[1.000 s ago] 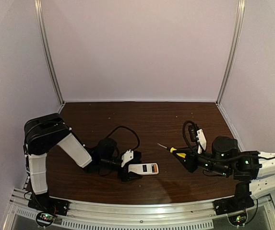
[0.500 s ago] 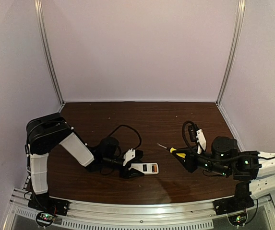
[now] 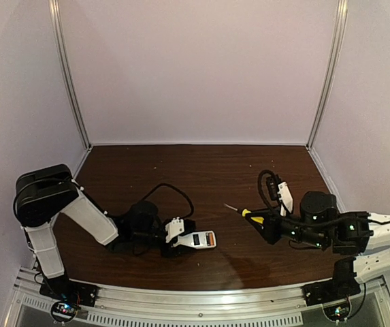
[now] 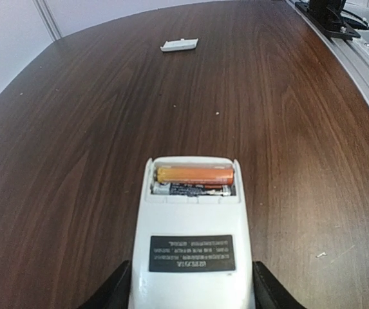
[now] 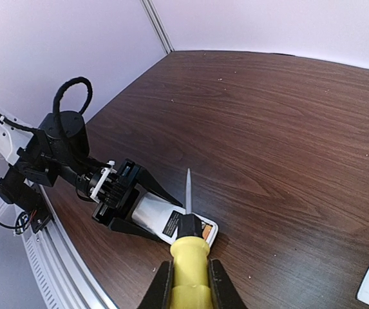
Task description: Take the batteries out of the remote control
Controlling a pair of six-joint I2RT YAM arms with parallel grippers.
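the left tool [image 4: 190, 293] gripped the remote control [image 4: 192, 232] by its sides at 7 o'clock on the bench [image 3: 201, 177] (batteries [image 4: 195, 174] in its open bay), the right tool [image 5: 187, 283] clamped on the screwdriver [image 5: 189, 254].

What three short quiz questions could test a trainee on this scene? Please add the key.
1. True or false: the battery bay of the remote control is closed.
2. The right gripper holds: A a pen; B a screwdriver; C nothing.
3. How many batteries show in the remote control?
Key: 1 false; 2 B; 3 two.
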